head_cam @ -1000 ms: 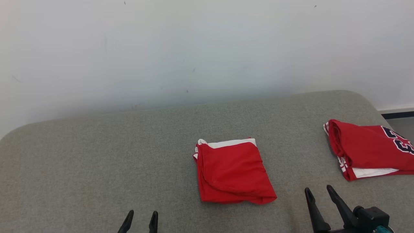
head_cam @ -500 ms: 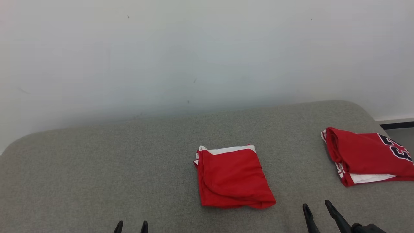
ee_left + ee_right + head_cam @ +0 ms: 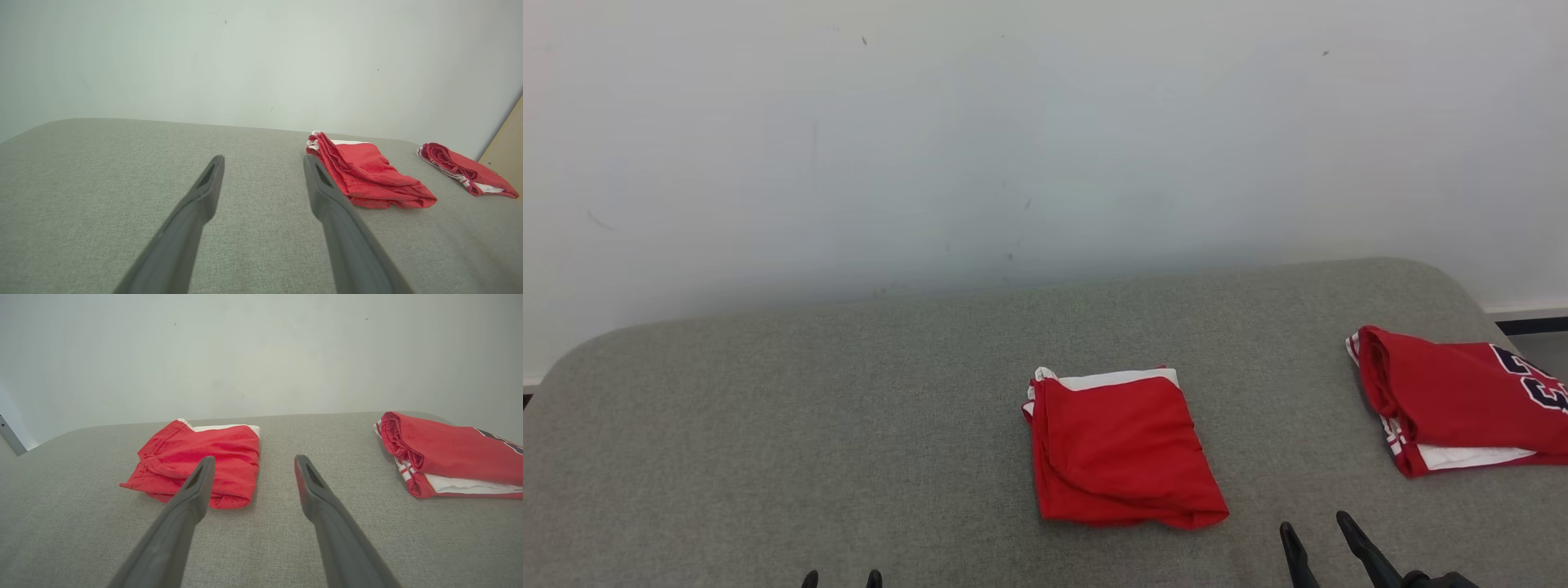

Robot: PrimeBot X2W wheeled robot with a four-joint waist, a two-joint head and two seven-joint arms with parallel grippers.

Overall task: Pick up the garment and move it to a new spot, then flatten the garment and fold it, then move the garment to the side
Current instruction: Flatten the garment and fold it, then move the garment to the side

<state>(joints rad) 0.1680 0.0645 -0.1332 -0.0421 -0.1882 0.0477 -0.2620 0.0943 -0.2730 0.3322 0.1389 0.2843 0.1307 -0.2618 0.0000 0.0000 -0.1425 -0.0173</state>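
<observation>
The red garment (image 3: pixel 1123 449) lies in the lower middle of the head view as a compact folded square with a white band along its far edge, so picking up, flattening and folding look done. The last move to the side seems to remain, unless it belongs with the other piece. That second red garment (image 3: pixel 1462 400), with dark numerals, sits folded at the right edge, well apart. Both rest on one grey padded surface (image 3: pixel 768 425). Two grippers show: the left gripper (image 3: pixel 841 578) at the bottom left and the right gripper (image 3: pixel 1314 523) at the bottom right, each spread wide and holding nothing.
</observation>
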